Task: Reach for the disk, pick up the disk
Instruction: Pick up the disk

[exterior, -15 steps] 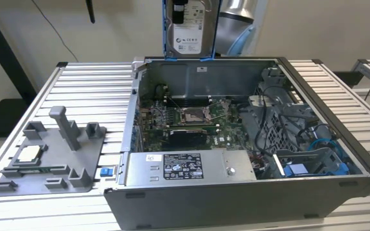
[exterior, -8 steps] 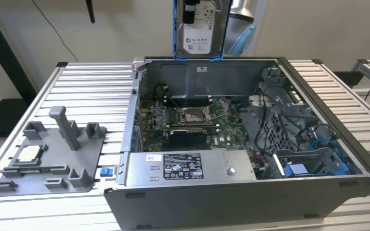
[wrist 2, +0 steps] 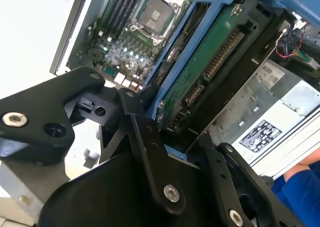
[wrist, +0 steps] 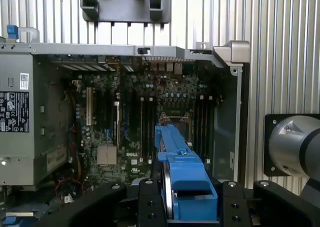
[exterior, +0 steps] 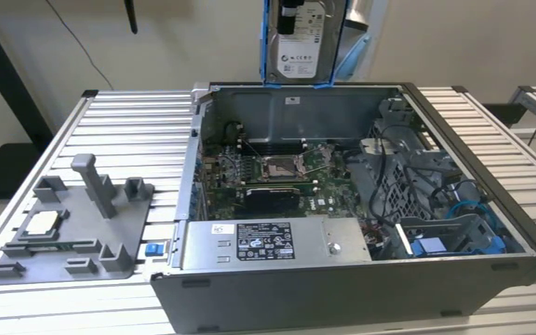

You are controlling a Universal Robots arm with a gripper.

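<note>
Exterior view: disk [exterior: 301, 43] hangs upright above the open PC case [exterior: 454, 230], label facing us
Gripper [wrist 2: 172, 119]: clamped on the disk's blue frame
Surface: slatted metal table [exterior: 128, 125], grey fixture [exterior: 72, 230] beside the case
Room: plain pale wall [exterior: 193, 35]

Desk [exterior: 128, 112]: ribbed, silver-grey slatted top.
Computer case [exterior: 343, 286]: open, lying flat on the desk — toward the exterior view's right.
Grey fixture [exterior: 72, 230]: beside the case — exterior view's left, carrying upright posts.
</note>
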